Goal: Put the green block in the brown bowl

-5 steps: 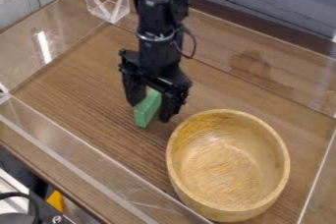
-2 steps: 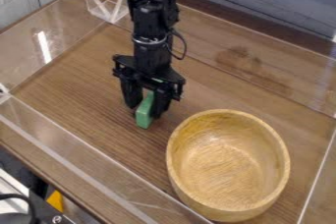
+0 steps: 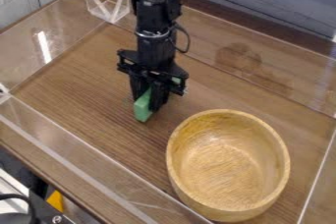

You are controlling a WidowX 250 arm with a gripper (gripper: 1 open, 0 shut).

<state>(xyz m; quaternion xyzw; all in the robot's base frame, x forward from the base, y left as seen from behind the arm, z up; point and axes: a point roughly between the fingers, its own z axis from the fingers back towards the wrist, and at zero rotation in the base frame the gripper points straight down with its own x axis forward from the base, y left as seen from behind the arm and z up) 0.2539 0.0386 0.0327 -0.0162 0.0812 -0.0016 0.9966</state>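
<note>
The green block (image 3: 141, 107) is held just off the wooden table just left of the brown bowl (image 3: 227, 162). My gripper (image 3: 152, 96) points straight down over the block's top end, and its black fingers are shut on the green block. Only the block's lower part shows below the fingers. The bowl is light wood, round and holds nothing, with its near rim a short way right of the block.
Clear acrylic walls (image 3: 53, 41) fence the table on all sides. A clear folded plastic piece (image 3: 108, 7) stands at the back left behind the arm. A low transparent rail (image 3: 79, 164) runs along the front.
The fingers, spread wide around the block a second ago, have closed onto it. The hand has risen slightly with the block; the bowl has not moved.
</note>
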